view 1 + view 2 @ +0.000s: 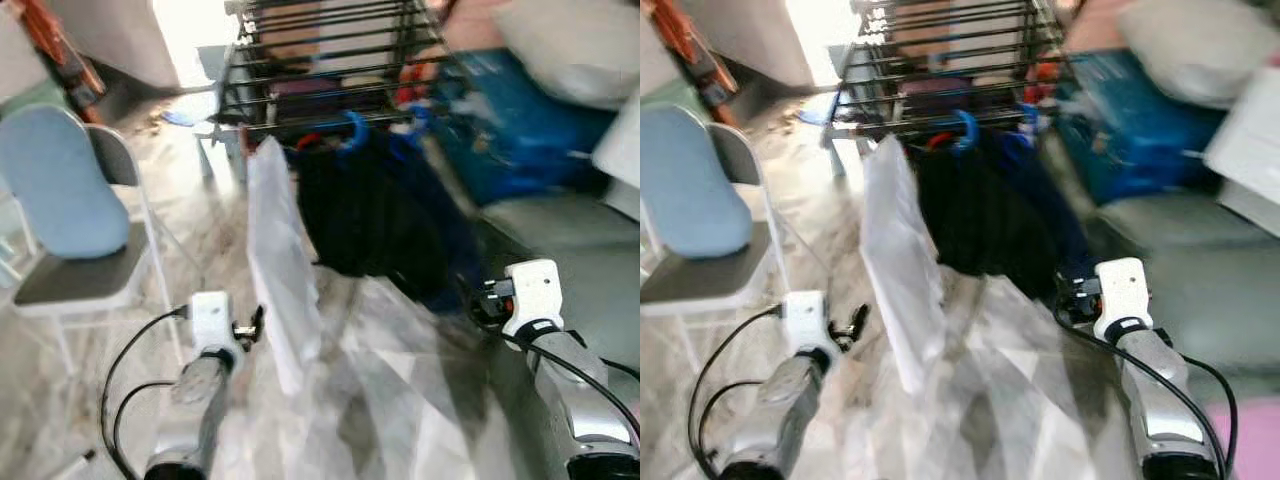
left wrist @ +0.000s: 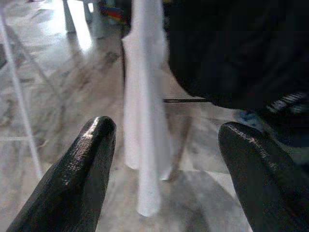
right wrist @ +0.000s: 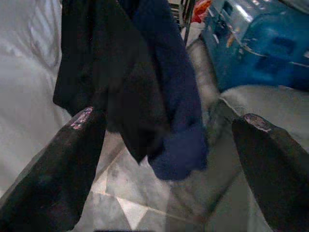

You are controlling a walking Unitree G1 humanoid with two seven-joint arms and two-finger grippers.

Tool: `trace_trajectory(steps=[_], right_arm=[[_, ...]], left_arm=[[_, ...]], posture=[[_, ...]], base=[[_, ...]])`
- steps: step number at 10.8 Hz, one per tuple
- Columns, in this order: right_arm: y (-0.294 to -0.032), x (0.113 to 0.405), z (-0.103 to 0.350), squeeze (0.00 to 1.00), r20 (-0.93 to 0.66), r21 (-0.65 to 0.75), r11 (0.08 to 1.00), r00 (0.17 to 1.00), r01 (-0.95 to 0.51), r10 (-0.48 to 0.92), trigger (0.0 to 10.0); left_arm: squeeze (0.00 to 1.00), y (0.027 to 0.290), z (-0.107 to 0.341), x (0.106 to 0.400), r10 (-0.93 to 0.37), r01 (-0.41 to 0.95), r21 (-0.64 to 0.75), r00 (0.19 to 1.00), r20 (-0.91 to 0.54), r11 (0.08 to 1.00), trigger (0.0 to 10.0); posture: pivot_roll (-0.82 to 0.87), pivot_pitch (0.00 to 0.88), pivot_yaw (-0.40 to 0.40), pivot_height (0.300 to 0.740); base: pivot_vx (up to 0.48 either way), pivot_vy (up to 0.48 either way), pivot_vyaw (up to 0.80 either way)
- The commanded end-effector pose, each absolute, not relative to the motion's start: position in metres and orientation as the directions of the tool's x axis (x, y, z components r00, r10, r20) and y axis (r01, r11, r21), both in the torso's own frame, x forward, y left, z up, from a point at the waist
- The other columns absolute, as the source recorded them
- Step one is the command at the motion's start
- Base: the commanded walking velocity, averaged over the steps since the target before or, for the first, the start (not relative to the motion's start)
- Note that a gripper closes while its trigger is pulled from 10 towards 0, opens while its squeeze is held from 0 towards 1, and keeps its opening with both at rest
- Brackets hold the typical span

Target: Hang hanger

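A black wire drying rack stands ahead of me. Blue hanger hooks sit on its front rail. From that rail hang a white garment, a black garment and a dark blue one. My left gripper is low on the left, just short of the white garment, open with nothing between its fingers. My right gripper is low on the right, facing the black and blue garments, also open and empty. The pictures are blurred.
A folding chair with a light blue back stands at the left. A blue case with a white pillow above it is at the right, beside a grey cushion. The floor is pale marble.
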State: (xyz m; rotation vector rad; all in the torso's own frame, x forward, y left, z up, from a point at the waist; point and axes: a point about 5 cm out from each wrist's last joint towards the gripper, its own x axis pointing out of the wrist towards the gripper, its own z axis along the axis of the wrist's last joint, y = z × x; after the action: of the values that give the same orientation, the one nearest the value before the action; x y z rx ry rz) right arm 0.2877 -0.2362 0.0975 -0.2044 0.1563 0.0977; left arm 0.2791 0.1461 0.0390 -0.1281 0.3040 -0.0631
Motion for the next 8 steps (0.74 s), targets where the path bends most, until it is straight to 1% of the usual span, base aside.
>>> trace_trajectory(steps=[1, 2, 6, 8], right_arm=[[-0.221, 0.292, 0.098, 0.00, -0.150, -0.183, 0.970, 0.980, -0.159, 0.132, 10.0], [-0.212, 0.293, 0.097, 0.00, -0.144, -0.183, 0.966, 0.977, -0.183, 0.157, 10.0], [-0.195, 0.294, 0.091, 0.00, -0.143, -0.159, 0.965, 0.972, -0.211, 0.189, 10.0], [-0.193, 0.295, 0.089, 0.00, -0.143, -0.142, 0.968, 0.972, -0.208, 0.188, 10.0]], left_arm=[[0.00, 0.161, 0.035, 0.278, -0.034, 0.000, -0.111, 0.950, -0.311, 0.994, 10.0], [0.00, 0.164, 0.035, 0.278, -0.017, -0.017, -0.108, 0.952, -0.307, 0.994, 10.0], [0.00, 0.174, 0.034, 0.283, 0.033, -0.061, -0.086, 0.955, -0.293, 0.994, 10.0], [0.00, 0.176, 0.032, 0.284, 0.047, -0.071, -0.070, 0.954, -0.297, 0.995, 10.0]], posture=[[-0.24, 0.000, 0.094, 0.740], [-0.24, 0.000, 0.094, 0.740], [-0.24, 0.000, 0.105, 0.740], [-0.24, 0.000, 0.113, 0.740]], base=[[-0.289, 0.000, 0.00], [0.000, 0.000, 0.00], [0.000, 0.000, 0.77], [0.000, 0.000, 0.00]])
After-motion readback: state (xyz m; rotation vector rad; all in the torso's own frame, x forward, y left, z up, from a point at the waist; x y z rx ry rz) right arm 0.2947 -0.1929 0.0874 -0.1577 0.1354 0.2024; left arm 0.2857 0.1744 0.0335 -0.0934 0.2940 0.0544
